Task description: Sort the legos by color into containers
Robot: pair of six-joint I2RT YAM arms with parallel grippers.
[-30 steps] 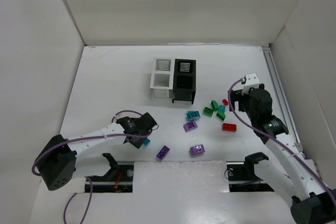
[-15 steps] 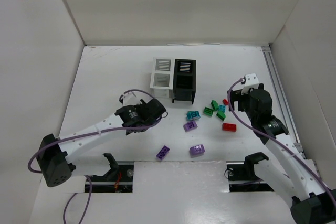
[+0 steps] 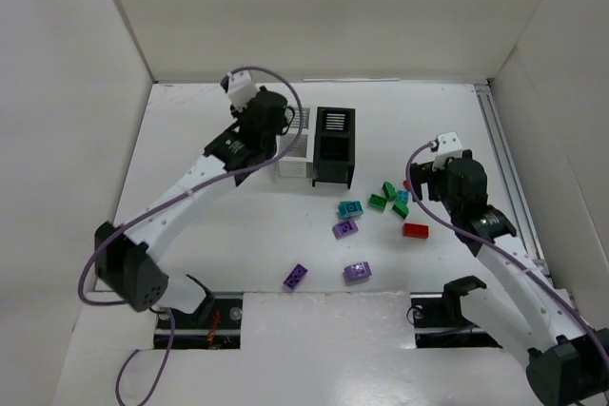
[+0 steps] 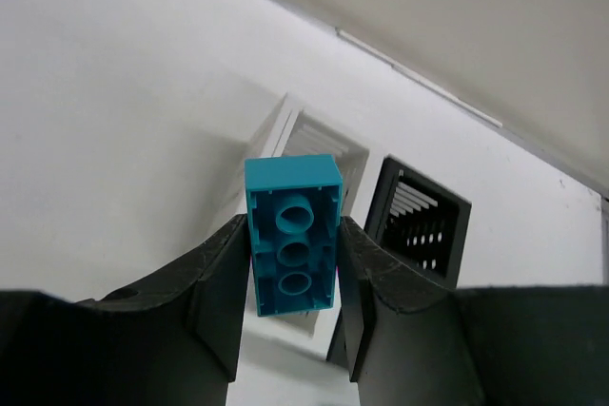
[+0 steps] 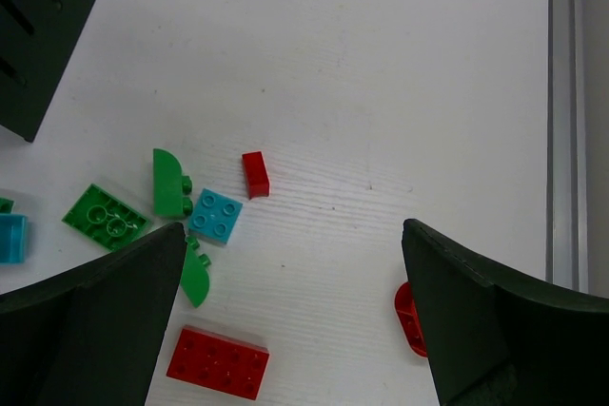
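Early going in the colour sort. Pinched firmly in the left tool (image 4: pixel 293 246): a single teal lego (image 4: pixel 292 199), hollow underside to the wrist camera, held off the tabletop (image 3: pixel 190 178) and poised at the left side of the white container (image 4: pixel 322 140). Not yet let go into any compartment. Right beside that box, on its right: the black container (image 3: pixel 334 145). No sign of colour in the compartments open to the overhead view; near black one too dark to judge, part of the white one hidden under the arm.

Spread wide and holding nothing: the right tool (image 5: pixel 293 233), hovering above the right-hand scatter. Below it, among others, a small red brick (image 5: pixel 254 174), a teal square (image 5: pixel 215 215), a green plate (image 5: pixel 105 216), a rounded green piece (image 5: pixel 169 183) and a long red brick (image 5: pixel 217 362).

Loose nearer the middle: a teal block (image 3: pixel 349 208), with a purple brick (image 3: pixel 344 228) just near of it. Closer to the arm bases, well apart from the boxes: a second purple brick (image 3: pixel 295 276) and a third purple brick (image 3: pixel 357 272).

By appearances, barely begun. One piece in hand, roughly ten left on the tabletop, and four colours to match to four compartments. Nearest step in prospect: dropping the teal piece into a white compartment, then back for the rest.
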